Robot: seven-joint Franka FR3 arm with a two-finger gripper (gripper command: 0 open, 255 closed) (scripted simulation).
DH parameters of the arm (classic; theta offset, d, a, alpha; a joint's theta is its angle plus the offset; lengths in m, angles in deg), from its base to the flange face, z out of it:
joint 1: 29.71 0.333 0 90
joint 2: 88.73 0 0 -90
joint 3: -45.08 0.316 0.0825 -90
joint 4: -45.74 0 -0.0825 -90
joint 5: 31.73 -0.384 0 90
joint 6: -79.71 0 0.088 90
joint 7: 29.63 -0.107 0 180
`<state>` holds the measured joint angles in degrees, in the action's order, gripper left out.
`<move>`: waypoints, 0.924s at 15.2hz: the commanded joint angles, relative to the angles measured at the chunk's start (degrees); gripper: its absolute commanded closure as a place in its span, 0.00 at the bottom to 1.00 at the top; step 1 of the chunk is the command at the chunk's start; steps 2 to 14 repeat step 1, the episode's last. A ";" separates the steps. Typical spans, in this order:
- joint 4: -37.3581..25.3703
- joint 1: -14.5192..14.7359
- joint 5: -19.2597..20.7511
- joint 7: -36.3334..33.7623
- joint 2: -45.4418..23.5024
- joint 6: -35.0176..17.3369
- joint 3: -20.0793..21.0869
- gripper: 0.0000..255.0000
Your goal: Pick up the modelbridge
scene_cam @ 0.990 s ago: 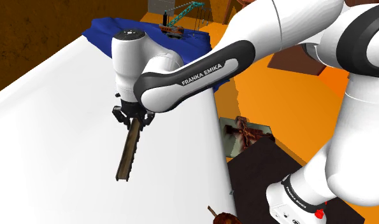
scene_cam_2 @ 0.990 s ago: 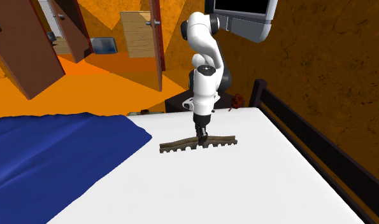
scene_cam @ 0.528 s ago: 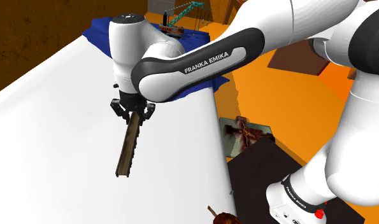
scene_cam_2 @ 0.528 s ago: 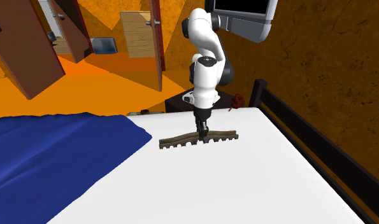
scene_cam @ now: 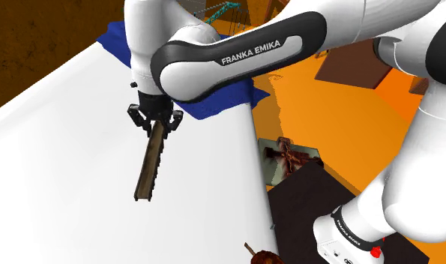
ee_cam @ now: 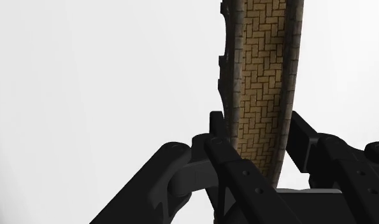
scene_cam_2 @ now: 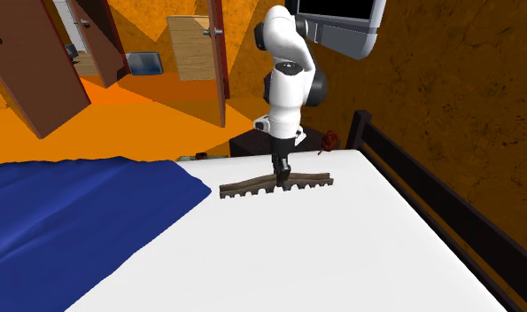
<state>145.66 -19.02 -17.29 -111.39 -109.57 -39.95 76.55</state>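
shoulder view: the all-black two-finger gripper is clamped on the long brown model bridge with a brick-patterned deck, which runs toward 7 o'clock over the white bed.

second exterior view: the bridge spans 9 to 3 o'clock, with a blue blanket at its 8 o'clock.

wrist view: the gripper squeezes the bridge's two edges.

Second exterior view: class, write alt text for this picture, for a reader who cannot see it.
A white robot arm reaches straight down, and its black gripper clasps a long brown model bridge over a white bed. A blue blanket covers the bed's left part, and brown doors stand behind.
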 commanded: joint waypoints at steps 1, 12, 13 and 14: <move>-0.33 0.01 -0.13 0.06 0.18 0.48 0.07 1.00; -0.33 0.01 -0.13 0.06 0.18 0.48 0.07 1.00; -0.33 0.01 -0.13 0.06 0.18 0.48 0.07 1.00; -0.33 0.01 -0.13 0.06 0.18 0.48 0.07 1.00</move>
